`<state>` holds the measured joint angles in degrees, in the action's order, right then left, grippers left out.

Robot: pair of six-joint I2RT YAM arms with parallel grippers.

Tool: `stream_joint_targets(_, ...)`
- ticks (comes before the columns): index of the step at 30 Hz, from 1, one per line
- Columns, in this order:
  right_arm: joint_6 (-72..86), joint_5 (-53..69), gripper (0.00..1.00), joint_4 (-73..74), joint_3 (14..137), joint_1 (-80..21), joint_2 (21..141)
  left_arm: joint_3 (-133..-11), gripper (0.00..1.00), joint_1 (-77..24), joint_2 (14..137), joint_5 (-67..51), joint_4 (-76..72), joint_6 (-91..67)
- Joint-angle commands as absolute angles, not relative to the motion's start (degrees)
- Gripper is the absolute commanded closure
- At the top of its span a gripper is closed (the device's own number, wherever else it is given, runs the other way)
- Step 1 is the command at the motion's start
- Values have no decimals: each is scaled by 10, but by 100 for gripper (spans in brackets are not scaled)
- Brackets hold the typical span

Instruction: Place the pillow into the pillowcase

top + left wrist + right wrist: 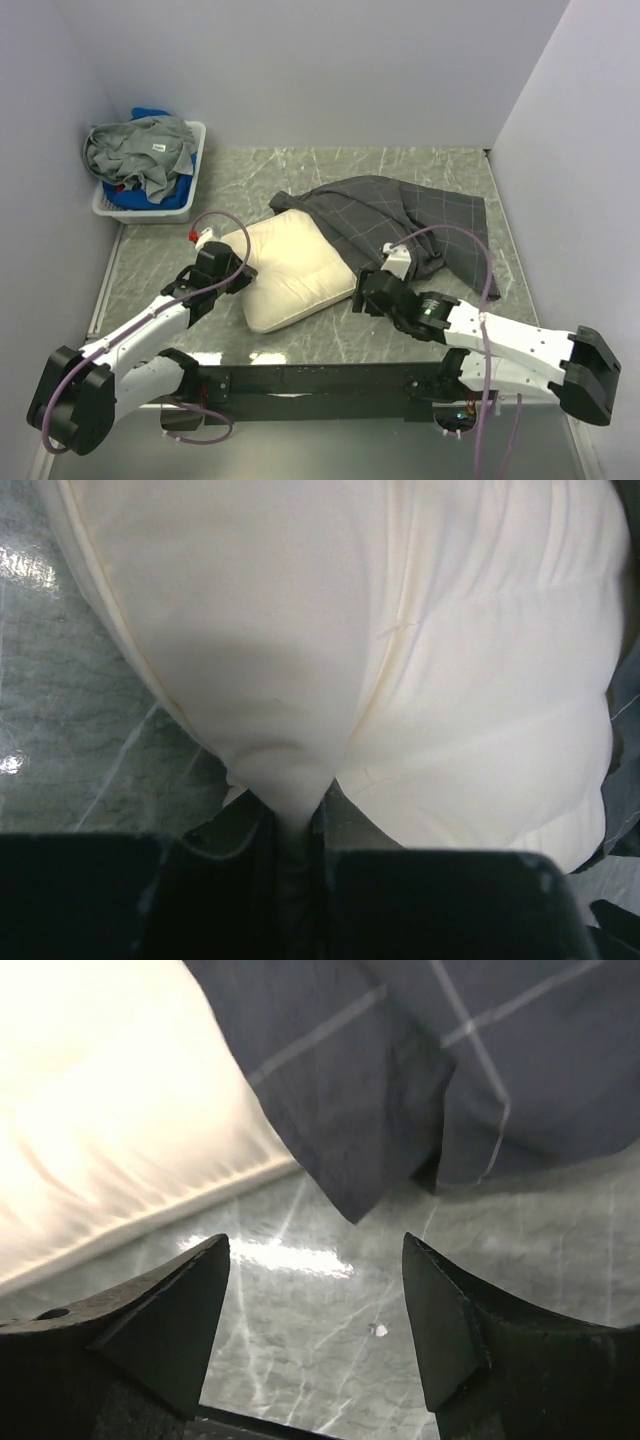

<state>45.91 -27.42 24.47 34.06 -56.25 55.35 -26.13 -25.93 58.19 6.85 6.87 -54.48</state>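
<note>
We work on a marble table (260, 175) walled in by pale panels (330, 60) at 9, 12 and 3 o'clock, so there is room to push toward 1 o'clock but little beyond it.

The pillowcase (410, 215) lies crumpled at about 1 o'clock from the table's middle, and its near hem is draped over the far end of the pillow (295, 275). The pillow lies flat at the centre. Its long axis seems to run from about 8 o'clock to 2 o'clock, and the bare end points back at our left arm. We judge it partly in, with most of it uncovered.

A basket (140, 213) of clothes sits at 10 o'clock, well apart from both.

The left gripper (238, 268) is at the pillow's 8 o'clock end, its jaws narrowed onto a pinch of the cream fabric. It is the arm placed to feed the pillow along its axis.

The right gripper (365, 288) hovers at the pillow's 4 o'clock corner with its fingers (180, 1310) spread wide and holding nothing. In the wrist view a hem corner of the pillowcase hangs at 12 o'clock, just beyond the tips and not between them. We judge that the next move turns on that gap: reach forward toward 12 and close on the hem.
</note>
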Motion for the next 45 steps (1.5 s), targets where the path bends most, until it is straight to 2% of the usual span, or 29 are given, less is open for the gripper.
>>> stream_joint_targets(1,519,-328,24,185,324,-582,587,-283,92,-257,578,59,76,-523)
stream_joint_targets(5,498,-359,32,177,345,-573,640,-281,91,-257,575,62,76,-525)
stream_joint_targets(6,495,-362,42,178,349,-568,649,-282,91,-257,576,62,77,-525)
stream_joint_targets(10,468,-346,57,165,355,-528,690,-287,92,-257,575,67,83,-527)
stream_joint_targets(11,466,-346,62,170,362,-528,700,-287,92,-257,575,68,83,-528)
stream_joint_targets(12,466,-352,72,177,370,-528,702,-287,92,-257,573,68,82,-531)
stream_joint_targets(14,457,-355,82,204,407,-533,714,-290,92,-257,574,70,78,-533)
stream_joint_targets(15,455,-362,94,217,424,-537,719,-293,93,-257,577,69,78,-535)
stream_joint_targets(16,449,-363,99,232,464,-544,724,-295,94,-257,580,69,76,-537)
stream_joint_targets(19,433,-339,100,279,569,-611,745,-310,99,-257,587,69,71,-541)
stream_joint_targets(20,432,-338,100,295,601,-673,766,-320,99,-258,588,70,69,-544)
stream_joint_targets(22,424,-324,100,310,688,-718,822,-330,99,-262,585,74,66,-555)
stream_joint_targets(24,420,-309,100,320,722,-747,859,-345,99,-268,575,90,68,-562)
stream_joint_targets(28,417,-264,100,285,685,-717,884,-366,99,-283,557,118,85,-564)
stream_joint_targets(31,413,-226,100,237,634,-675,839,-374,99,-283,547,131,101,-555)
stream_joint_targets(33,400,-208,100,241,643,-649,812,-384,99,-283,540,128,98,-547)
stream_joint_targets(36,353,-201,100,289,743,-608,802,-433,99,-285,535,106,88,-530)
stream_joint_targets(39,305,-176,100,330,899,-563,819,-530,99,-294,554,127,122,-502)
stream_joint_targets(40,289,-178,100,346,991,-563,845,-552,99,-301,559,133,127,-495)
stream_joint_targets(43,276,-159,100,402,1143,-605,920,-598,99,-308,576,140,134,-486)
stream_joint_targets(45,267,-169,100,429,1187,-659,955,-599,99,-309,589,137,128,-494)
